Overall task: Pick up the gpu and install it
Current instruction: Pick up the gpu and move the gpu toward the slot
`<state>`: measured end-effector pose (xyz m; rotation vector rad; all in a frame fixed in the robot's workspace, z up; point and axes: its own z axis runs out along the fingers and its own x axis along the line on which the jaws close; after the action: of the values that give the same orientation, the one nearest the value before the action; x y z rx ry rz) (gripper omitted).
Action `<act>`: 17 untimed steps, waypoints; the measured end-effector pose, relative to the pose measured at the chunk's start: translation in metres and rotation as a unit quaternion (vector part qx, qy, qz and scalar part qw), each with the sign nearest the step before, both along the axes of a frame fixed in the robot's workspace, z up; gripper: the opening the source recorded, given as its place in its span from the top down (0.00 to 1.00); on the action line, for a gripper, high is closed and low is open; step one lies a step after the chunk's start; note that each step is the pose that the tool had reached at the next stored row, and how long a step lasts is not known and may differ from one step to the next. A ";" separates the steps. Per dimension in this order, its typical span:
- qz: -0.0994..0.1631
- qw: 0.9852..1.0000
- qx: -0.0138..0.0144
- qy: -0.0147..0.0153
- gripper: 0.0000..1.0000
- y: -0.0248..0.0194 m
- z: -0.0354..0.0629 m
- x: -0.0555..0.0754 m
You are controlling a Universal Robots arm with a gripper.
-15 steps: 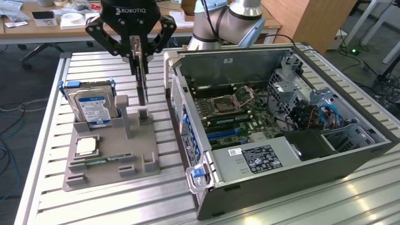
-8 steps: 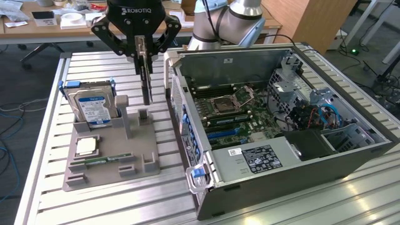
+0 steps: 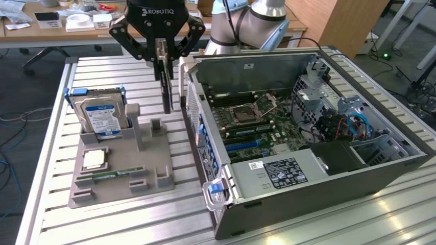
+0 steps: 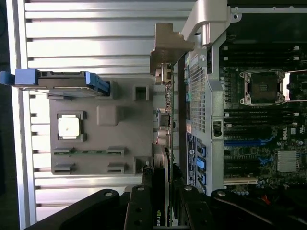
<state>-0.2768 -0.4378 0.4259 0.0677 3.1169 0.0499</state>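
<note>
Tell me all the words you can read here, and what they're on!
"ROBOTIQ": on the body of the gripper.
Hard drive label: print too small to read.
Black sticker inside the computer: too blurred to read.

ROBOTIQ in white on the black gripper, hard-drive label illegible

gpu top hidden by claw, arm cropped
</note>
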 end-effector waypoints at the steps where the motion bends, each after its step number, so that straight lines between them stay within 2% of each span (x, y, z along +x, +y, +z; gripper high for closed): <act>1: 0.000 1.000 0.000 0.000 0.74 0.0000 0.0000 0.002; 17: 0.000 1.000 0.000 0.000 0.74 0.0000 0.0000 0.026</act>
<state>-0.2507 -0.4378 0.4259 0.0678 3.1169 0.0499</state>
